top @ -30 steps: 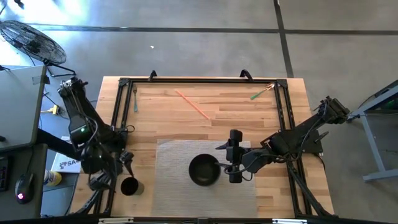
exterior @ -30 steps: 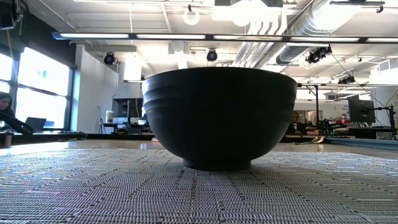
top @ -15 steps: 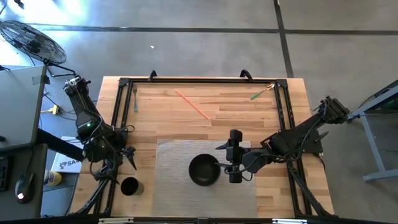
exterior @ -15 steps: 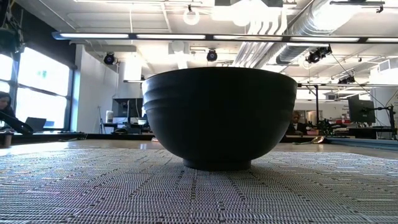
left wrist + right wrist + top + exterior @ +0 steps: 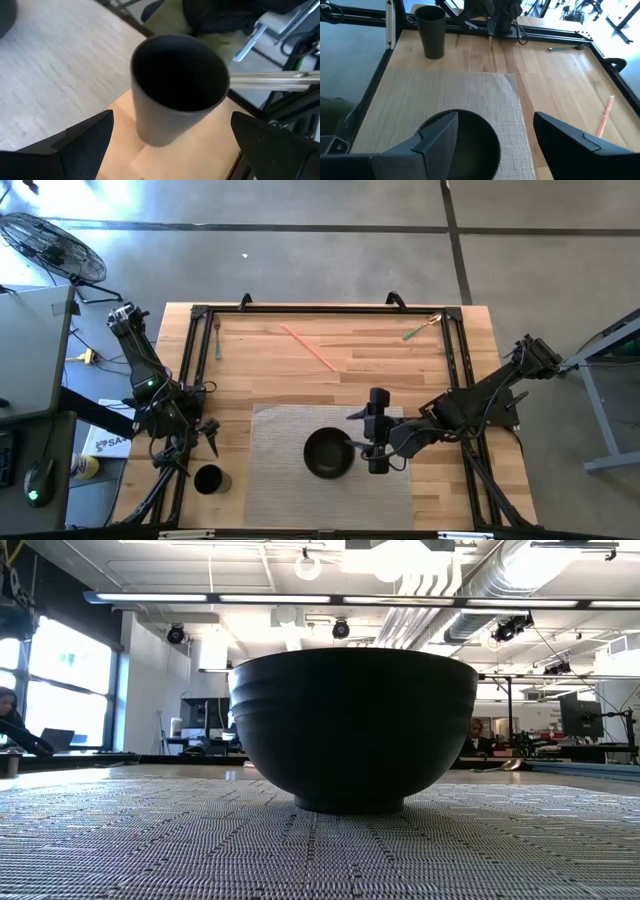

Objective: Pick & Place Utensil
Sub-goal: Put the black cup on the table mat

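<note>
High view: fork [image 5: 217,337] at 11 o'clock by the left rail, cup [image 5: 208,479] at 8, left gripper [image 5: 207,435] just above it. Low view: only bowl [image 5: 352,730] on mat [image 5: 300,850]. Left wrist: spread wide, empty — over cup [image 5: 176,90]. Right wrist: right gripper [image 5: 495,140] partly open, empty — over bowl [image 5: 460,145].

The left arm folds at the table's left edge, its left gripper [image 5: 212,434] pointing down toward the near side with the two dark fingers [image 5: 85,140] spread wide apart. The right arm reaches in from the right edge toward the middle, low over the table; the right gripper [image 5: 376,432] sits there with its fingers [image 5: 440,135] partly open, holding nothing.
</note>
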